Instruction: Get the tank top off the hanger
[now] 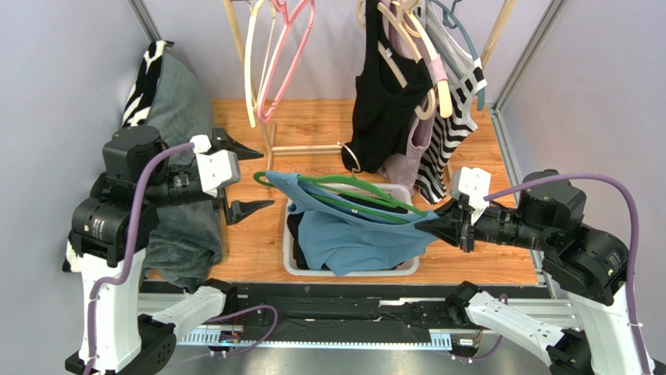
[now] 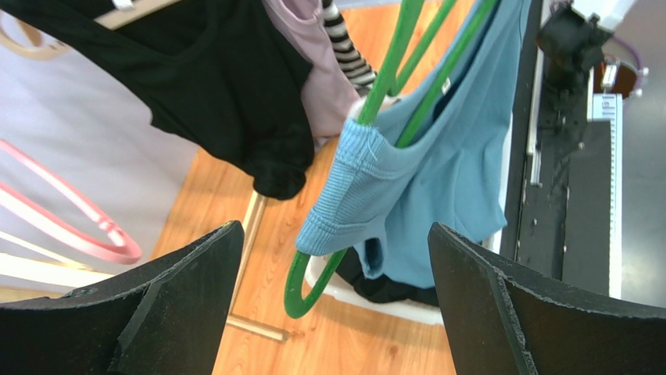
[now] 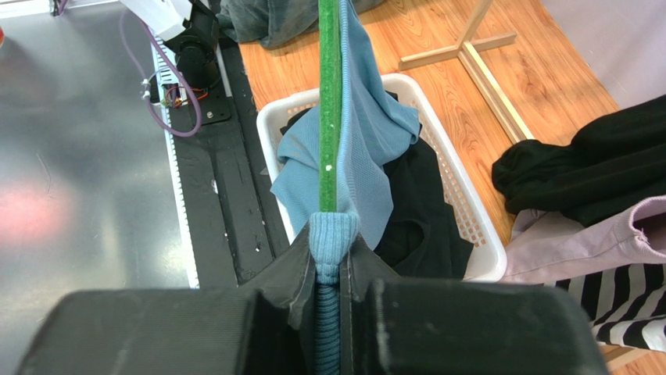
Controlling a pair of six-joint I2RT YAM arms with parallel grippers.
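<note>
Between the right fingers, pinched tight, sits one strap of the blue tank top over the end of the green hanger. This holds the garment above the basket, probably to present the free strap. The left fingers are spread wide and touch nothing, with that strap just ahead of them.

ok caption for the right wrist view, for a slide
The right gripper, fingers shut on the blue tank top strap at the end of the green hanger, above the white basket.
</note>
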